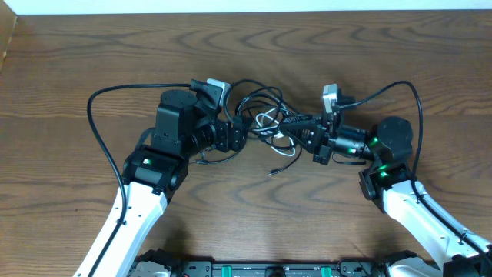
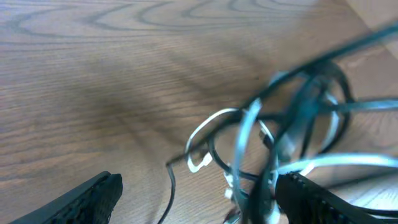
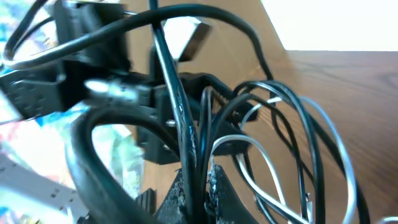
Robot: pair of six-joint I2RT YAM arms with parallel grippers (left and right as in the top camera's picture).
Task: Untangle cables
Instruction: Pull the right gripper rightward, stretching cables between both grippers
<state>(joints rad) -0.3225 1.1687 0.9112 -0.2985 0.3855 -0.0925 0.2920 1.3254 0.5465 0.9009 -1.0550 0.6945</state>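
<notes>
The cables (image 1: 263,108) hang in a tangled bunch above the table's middle: several thin black loops and a white one (image 1: 266,120). A loose black end (image 1: 281,165) trails toward the front. My left gripper (image 1: 241,132) is at the bunch's left side. In the left wrist view it (image 2: 205,202) is open wide, with blurred cable loops (image 2: 273,143) between the fingers, close to the right finger. My right gripper (image 1: 300,135) is at the bunch's right side. In the right wrist view it (image 3: 200,190) is shut on a few black cable strands (image 3: 186,143).
The wooden table (image 1: 92,54) extends all around the bunch. Thick black arm cables arc out at the left (image 1: 91,115) and the right (image 1: 415,96). A black rail (image 1: 277,269) runs along the front edge.
</notes>
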